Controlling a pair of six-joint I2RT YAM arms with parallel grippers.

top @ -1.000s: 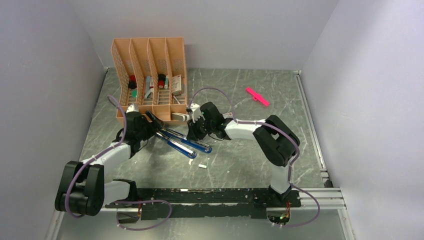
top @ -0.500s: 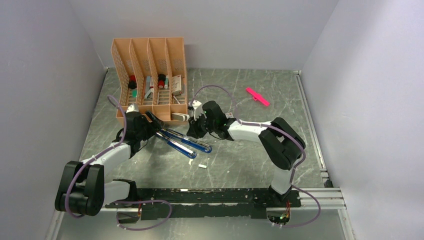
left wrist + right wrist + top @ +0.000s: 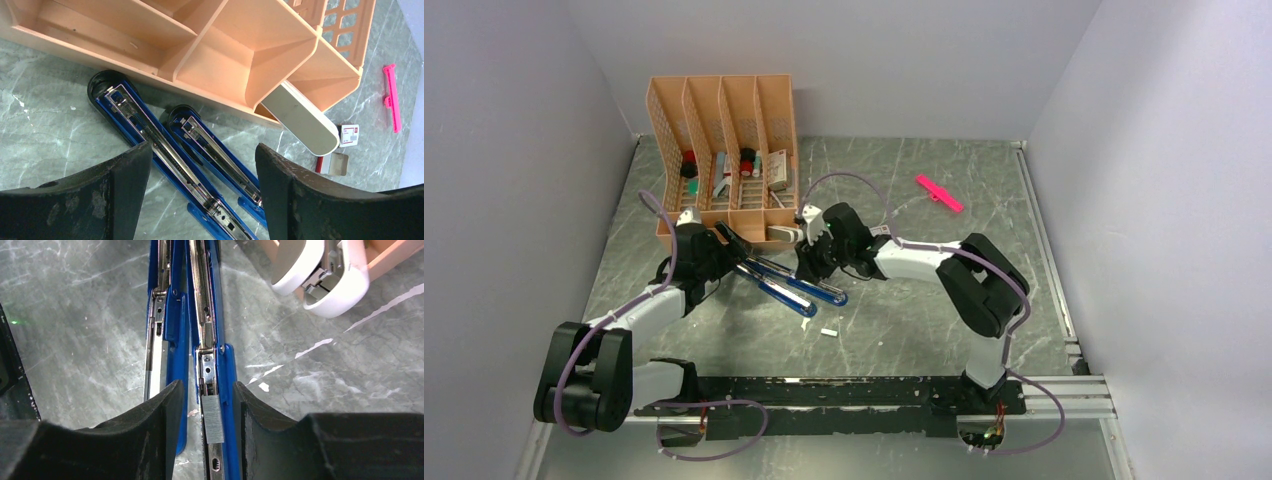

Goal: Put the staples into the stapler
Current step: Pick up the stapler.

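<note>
White arms (image 3: 639,312) with black joints trail purple cables (image 3: 854,178); left claw (image 3: 202,149) and right claw (image 3: 206,387) are scuffed black.

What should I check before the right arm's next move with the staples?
1. Silvery-grey metal staple strip lies in the open blue stapler's channel: ok.
2. Right claw open, gap on both sides of the strip: ok.
3. Strip pushed fully home along the channel: cannot tell.
4. Left claw open, straddling the stapler's arms: ok.
5. Stapler shut: not ok, its two arms lie spread.
</note>
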